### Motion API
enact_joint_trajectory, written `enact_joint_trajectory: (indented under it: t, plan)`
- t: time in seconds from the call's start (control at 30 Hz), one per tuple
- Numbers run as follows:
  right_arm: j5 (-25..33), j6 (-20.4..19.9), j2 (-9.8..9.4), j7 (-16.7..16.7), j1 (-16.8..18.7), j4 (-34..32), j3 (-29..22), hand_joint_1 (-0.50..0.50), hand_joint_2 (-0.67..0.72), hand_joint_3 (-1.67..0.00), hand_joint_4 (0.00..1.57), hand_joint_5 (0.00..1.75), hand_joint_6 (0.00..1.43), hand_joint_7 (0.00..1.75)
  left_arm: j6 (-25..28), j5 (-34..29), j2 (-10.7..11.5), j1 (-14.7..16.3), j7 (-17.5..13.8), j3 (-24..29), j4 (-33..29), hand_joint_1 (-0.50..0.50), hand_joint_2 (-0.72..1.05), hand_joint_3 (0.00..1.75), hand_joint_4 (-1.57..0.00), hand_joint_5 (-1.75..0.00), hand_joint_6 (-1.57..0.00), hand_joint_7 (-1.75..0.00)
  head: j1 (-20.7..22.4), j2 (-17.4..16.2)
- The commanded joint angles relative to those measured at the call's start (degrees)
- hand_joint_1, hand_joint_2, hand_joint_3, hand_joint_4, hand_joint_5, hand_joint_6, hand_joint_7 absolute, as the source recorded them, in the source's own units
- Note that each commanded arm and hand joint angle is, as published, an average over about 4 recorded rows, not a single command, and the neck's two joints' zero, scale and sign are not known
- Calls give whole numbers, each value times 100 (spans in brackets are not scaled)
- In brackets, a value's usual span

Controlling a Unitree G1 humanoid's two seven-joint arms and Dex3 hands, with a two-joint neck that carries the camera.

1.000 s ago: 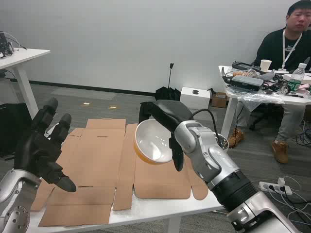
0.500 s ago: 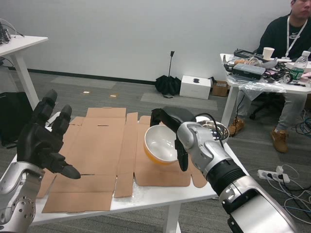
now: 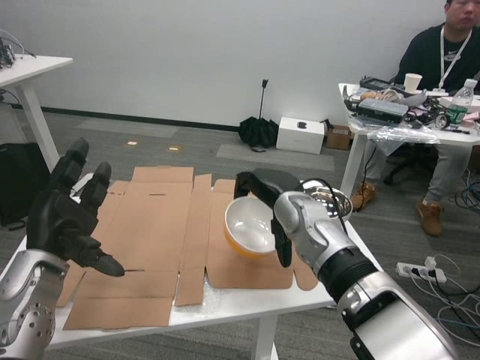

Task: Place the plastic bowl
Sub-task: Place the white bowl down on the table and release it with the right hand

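Note:
The plastic bowl (image 3: pixel 248 226), yellow outside and white inside, is tilted toward me just above the flattened cardboard (image 3: pixel 161 240) on the white table (image 3: pixel 225 307). My right hand (image 3: pixel 267 196) grips its far right rim, fingers curled over the top and thumb down the near side. Whether the bowl's underside touches the cardboard I cannot tell. My left hand (image 3: pixel 66 219) is raised at the left over the cardboard's edge, fingers spread, holding nothing.
A metal bowl (image 3: pixel 334 202) sits on the table right behind my right forearm. A person (image 3: pixel 442 82) sits at a cluttered table (image 3: pixel 405 127) at the back right. Another white table (image 3: pixel 30 75) stands at the far left. A power strip (image 3: pixel 420 271) lies on the floor.
The right hand has lowered the bowl slightly toward the cardboard and shifted it a little right. The left hand has stayed put.

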Motion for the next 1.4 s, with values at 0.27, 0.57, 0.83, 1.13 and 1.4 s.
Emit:
enact_joint_trajectory:
  t: [0.27,0.57,0.83,1.13,1.4]
  plan:
    - [-185,-14,154,-440,-323,879,351,-42,-54,-157,157,158,136,162,-72,-39,7,69,18,5,5,-50,-37,9,0,0,0,0,26,-73]
    - [-158,-122,152,-464,-277,839,221,-42,-45,-151,148,165,86,168,-72,-42,12,69,22,-6,16,-50,-37,9,0,0,0,0,-18,-201]
    - [-108,-71,134,-392,-206,705,91,-43,-19,-117,123,162,49,157,-70,-39,12,69,22,-22,18,-50,-39,9,0,0,0,0,-21,-289]
    - [255,-71,119,-361,-103,707,-89,-46,34,-20,101,116,21,105,-67,-44,12,69,22,-22,18,-50,-37,9,0,0,0,0,-27,-360]
    - [457,-71,119,-352,-55,694,-207,-46,57,-12,59,63,0,38,-63,-48,12,69,22,-35,18,-50,-37,9,0,0,0,0,-78,-504]
